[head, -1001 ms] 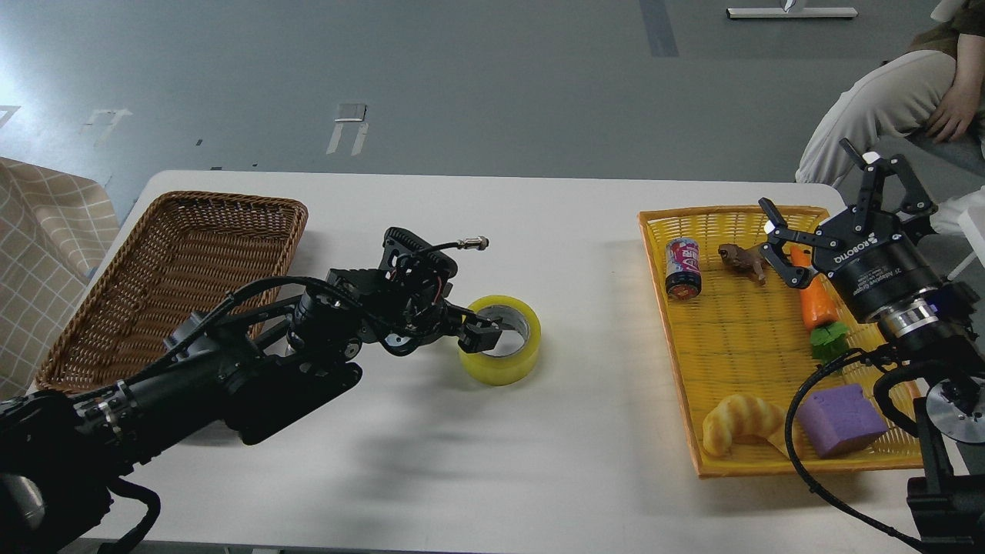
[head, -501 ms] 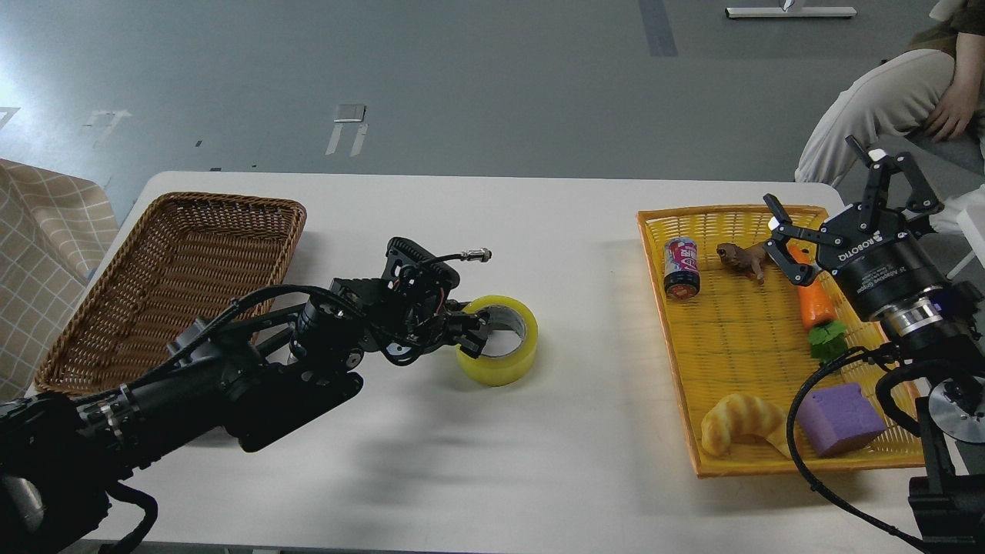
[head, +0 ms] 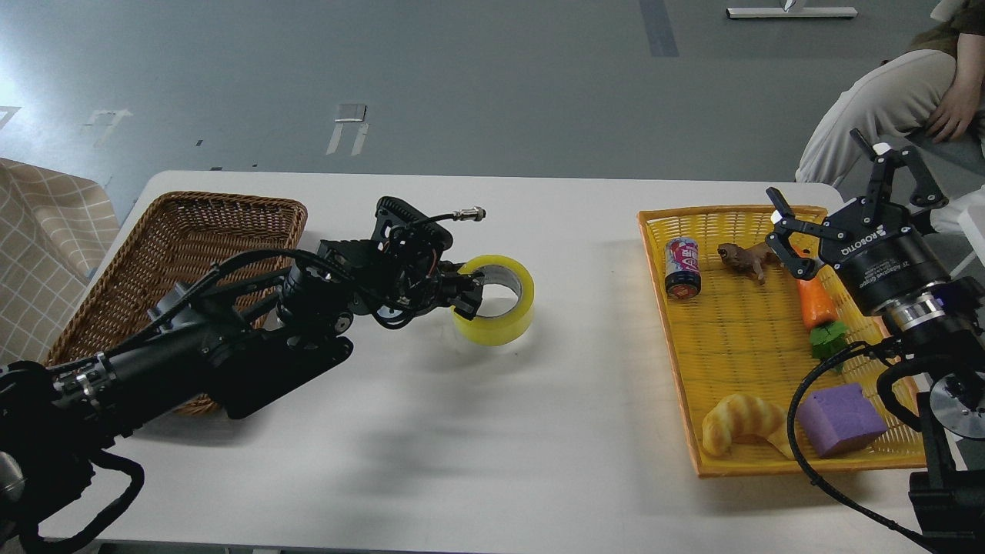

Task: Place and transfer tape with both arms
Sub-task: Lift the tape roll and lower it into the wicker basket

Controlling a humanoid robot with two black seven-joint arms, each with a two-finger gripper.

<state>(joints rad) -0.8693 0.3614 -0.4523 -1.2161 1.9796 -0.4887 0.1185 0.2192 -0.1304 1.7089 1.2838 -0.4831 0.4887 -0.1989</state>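
White counter [head: 554,431] has a brown wicker basket [head: 192,238] on the far left. On the right is a yellow tray [head: 731,338] holding a drink can [head: 682,267] standing upright, a little brown animal toy [head: 742,259] right beside it, a carrot [head: 817,308], a croissant [head: 742,432] and a purple block [head: 840,419] near the front. Someone's sitting [head: 908,100] at the far right.

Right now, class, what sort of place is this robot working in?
Probably a robotics lab or test room: a bare grey floor with tape marks, a plain white table set with a wicker basket and a yellow tray of toy food, and a seated onlooker.
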